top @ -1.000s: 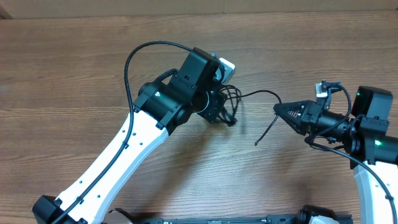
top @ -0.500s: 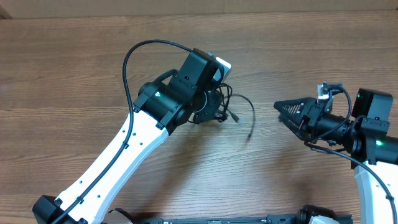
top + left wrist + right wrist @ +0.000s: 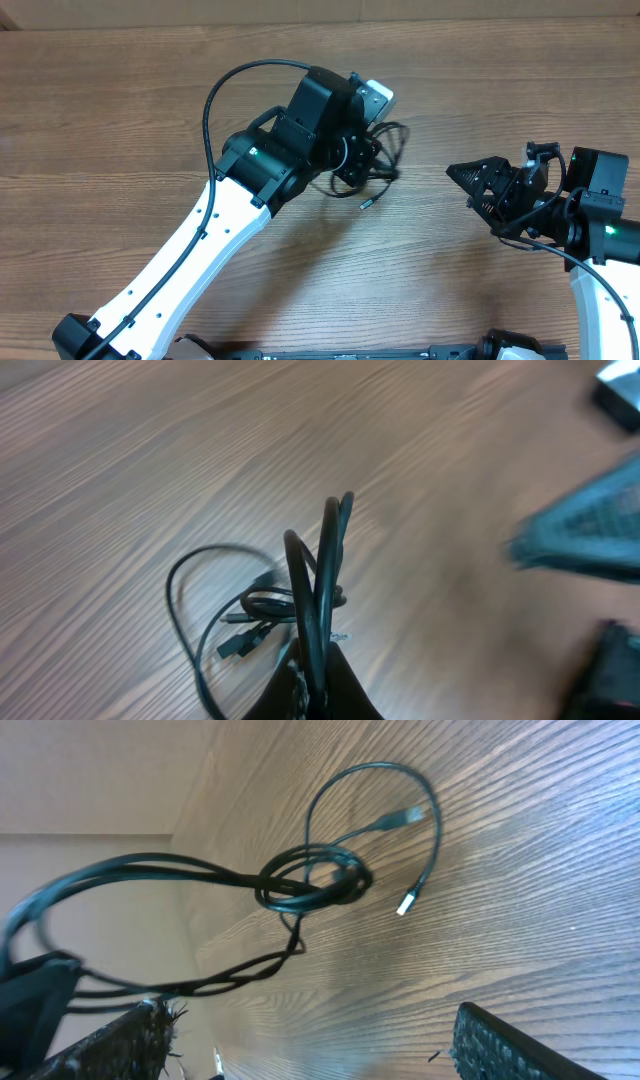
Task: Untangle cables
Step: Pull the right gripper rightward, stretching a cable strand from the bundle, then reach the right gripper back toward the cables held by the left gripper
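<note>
The cables (image 3: pixel 300 600) were clamped as a bundle by the clenched left gripper (image 3: pixel 318 672), near the centre over the table (image 3: pixel 120 120), probably to expose the knot. The right gripper (image 3: pixel 462 184) was spread open and empty, well apart at the right.

Overhead: L arm (image 3: pixel 310 130) covers much of cables (image 3: pixel 380 172); grip spot unseen.

Black cables (image 3: pixel 325 885) on brown, wood-grain table (image 3: pixel 100 120)

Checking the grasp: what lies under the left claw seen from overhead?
Black cables loop out beneath the left claw, one plug end showing at the lower right. The wrist housing covers the grip itself.
</note>
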Motion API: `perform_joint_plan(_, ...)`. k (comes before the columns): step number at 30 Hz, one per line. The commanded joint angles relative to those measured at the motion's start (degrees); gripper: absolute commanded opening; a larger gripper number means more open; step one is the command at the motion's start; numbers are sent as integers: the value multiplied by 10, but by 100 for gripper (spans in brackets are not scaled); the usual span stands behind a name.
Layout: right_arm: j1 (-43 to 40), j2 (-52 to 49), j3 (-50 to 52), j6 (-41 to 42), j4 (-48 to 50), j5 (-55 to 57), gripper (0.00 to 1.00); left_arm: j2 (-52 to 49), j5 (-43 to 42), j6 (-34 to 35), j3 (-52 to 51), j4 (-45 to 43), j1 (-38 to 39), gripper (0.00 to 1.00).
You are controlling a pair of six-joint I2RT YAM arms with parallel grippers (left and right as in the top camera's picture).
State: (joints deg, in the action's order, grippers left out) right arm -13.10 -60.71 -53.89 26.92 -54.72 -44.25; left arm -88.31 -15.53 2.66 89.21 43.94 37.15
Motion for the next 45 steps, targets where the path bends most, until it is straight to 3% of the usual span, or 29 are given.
perform_joint_plan(1, -2, 5, -9, -26, 2, 10, 88, 6, -107, -7, 9, -26, 4, 4)
perform_joint_plan(17, -1, 5, -8, -376, -54, 4, 93, 6, -220, 27, 9, -80, 4, 4)
perform_joint_plan(32, -1, 5, -8, -407, -12, -50, 93, 7, -324, 27, 9, -78, 7, 4)
perform_joint_plan(33, -1, 5, -8, -407, -6, -55, 87, 7, -333, 26, 9, -78, 8, 4)
perform_joint_plan(39, -1, 5, -8, -403, 4, -60, 26, 7, -357, 25, 9, -78, 7, 4)
perform_joint_plan(43, -1, 5, -8, -402, 0, -60, 4, 7, -349, 25, 9, -79, 7, 4)
perform_joint_plan(45, -1, 5, -8, -402, -2, -60, 4, 7, -349, 25, 9, -79, 7, 4)
